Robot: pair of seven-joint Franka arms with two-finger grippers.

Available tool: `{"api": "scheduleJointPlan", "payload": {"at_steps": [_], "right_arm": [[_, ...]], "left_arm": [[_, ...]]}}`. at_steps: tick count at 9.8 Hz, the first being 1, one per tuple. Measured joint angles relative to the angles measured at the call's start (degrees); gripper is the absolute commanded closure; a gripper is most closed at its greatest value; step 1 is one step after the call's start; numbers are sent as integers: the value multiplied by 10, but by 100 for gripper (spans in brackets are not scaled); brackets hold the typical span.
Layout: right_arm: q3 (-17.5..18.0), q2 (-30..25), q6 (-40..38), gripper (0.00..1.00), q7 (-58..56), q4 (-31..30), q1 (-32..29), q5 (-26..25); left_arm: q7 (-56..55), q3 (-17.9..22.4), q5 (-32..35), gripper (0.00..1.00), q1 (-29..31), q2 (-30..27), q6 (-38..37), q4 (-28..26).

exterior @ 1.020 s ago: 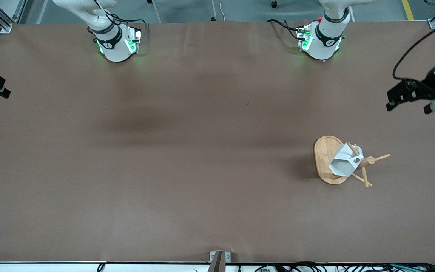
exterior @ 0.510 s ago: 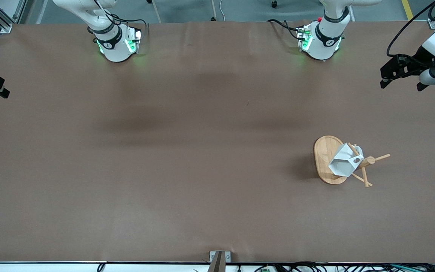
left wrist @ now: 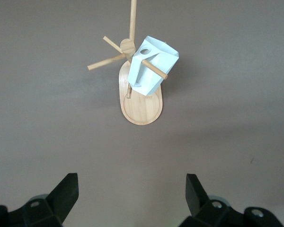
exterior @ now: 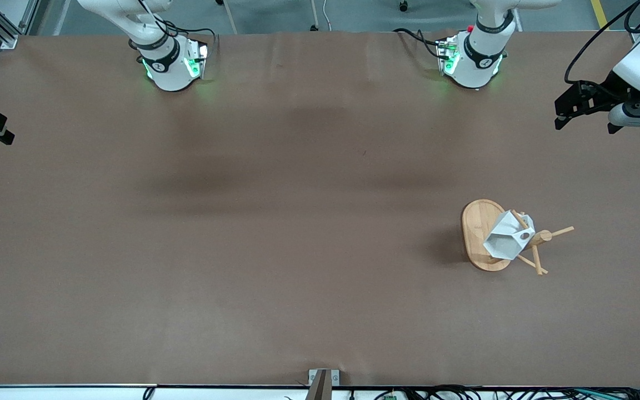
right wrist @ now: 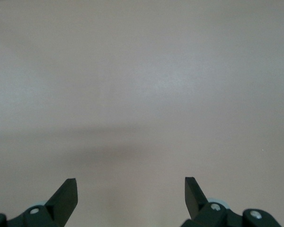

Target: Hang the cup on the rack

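front view: left pincer (exterior: pixel 584 114) aloft, apparently spread

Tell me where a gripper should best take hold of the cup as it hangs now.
The cup hangs on a peg of the rack, peg through its handle. Probably best: pinch two facing flat sides of the body, coming from above, clear of the post and pegs. Both the left gripper and right gripper are open and away.

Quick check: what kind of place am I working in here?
Likely a robotics lab bench: a brown-covered table, two arm bases bolted along its edge, aluminium framing and cabling around it, with only a rack holding a cup.
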Motion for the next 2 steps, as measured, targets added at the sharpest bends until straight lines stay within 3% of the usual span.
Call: {"api": "scheduleJointPlan", "payload": {"at_steps": [2], "right_arm": [[0, 0, 0, 0, -1, 0, 0, 0]], "left_arm": [[0, 1, 0, 0, 0, 8, 0, 7]]}}
